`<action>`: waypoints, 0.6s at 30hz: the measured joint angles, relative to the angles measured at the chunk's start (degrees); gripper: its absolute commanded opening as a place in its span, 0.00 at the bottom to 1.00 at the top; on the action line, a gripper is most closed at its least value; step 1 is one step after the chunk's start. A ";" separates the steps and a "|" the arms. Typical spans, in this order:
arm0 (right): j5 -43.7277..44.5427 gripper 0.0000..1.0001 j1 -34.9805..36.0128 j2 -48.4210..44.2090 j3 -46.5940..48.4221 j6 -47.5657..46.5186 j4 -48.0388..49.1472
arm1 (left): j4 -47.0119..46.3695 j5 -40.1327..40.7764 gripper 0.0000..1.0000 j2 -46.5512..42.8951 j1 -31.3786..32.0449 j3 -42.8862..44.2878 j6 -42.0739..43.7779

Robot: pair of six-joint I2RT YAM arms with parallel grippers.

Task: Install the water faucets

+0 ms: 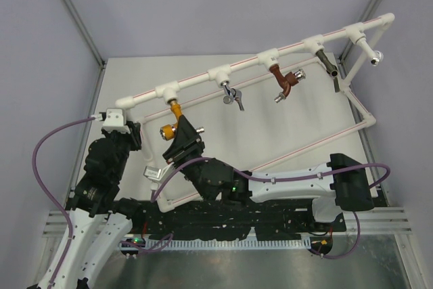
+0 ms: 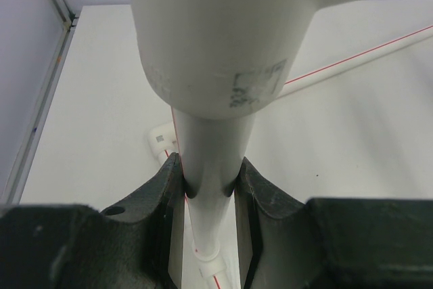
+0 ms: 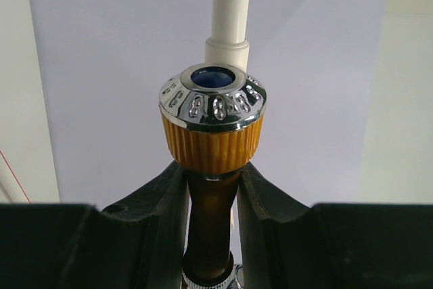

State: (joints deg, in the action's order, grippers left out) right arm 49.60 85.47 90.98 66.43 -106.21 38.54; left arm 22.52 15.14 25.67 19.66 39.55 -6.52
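The water faucet (image 1: pixel 172 120), orange-yellow with a silver knob, sat toward the far-left corner of the desk (image 1: pixel 284 137). Its orange stem met the leftmost fitting (image 1: pixel 166 90) of the white pipe frame (image 1: pixel 247 63). The frame's top rail ran from the desk's left edge up toward the far-right corner.

The right tool (image 1: pixel 181 135) was clenched on the faucet. In the right wrist view, the tool (image 3: pixel 212 182) had both fingers (image 3: pixel 166 191) pressed against the faucet's dark amber body. They sat just below the ribbed orange collar and the blue-centred knob (image 3: pixel 212 103), which faced the camera with a white pipe rising behind it.

The left tool (image 1: pixel 114 121) was at the frame's left end, near the desk's left edge. It was closed on a white pipe (image 2: pixel 211 160), and the left wrist view showed both fingers (image 2: pixel 169 191) touching that pipe's sides. A wide white fitting filled the top of the picture.

Further along the top rail, toward the far-right corner, hung a silver tap (image 1: pixel 233 95). After it came a reddish-brown tap (image 1: pixel 284 81), then a grey tap (image 1: pixel 329 65), and another tap (image 1: pixel 373 56) at the rail's end.
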 measured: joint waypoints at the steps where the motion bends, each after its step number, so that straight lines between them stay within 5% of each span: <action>1: 0.00 0.05 0.00 0.00 0.02 0.00 0.00 | 0.00 0.00 0.00 0.00 0.00 -0.02 0.00; 18: -1.18 0.05 0.02 0.00 1.18 -0.31 -0.52 | 0.02 0.33 0.00 -0.22 0.22 -0.11 0.00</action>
State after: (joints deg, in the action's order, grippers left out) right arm 48.42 85.49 90.98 67.61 -106.52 38.02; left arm 22.55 15.46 25.45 19.88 39.44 -6.52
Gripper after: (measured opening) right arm 0.357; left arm 0.321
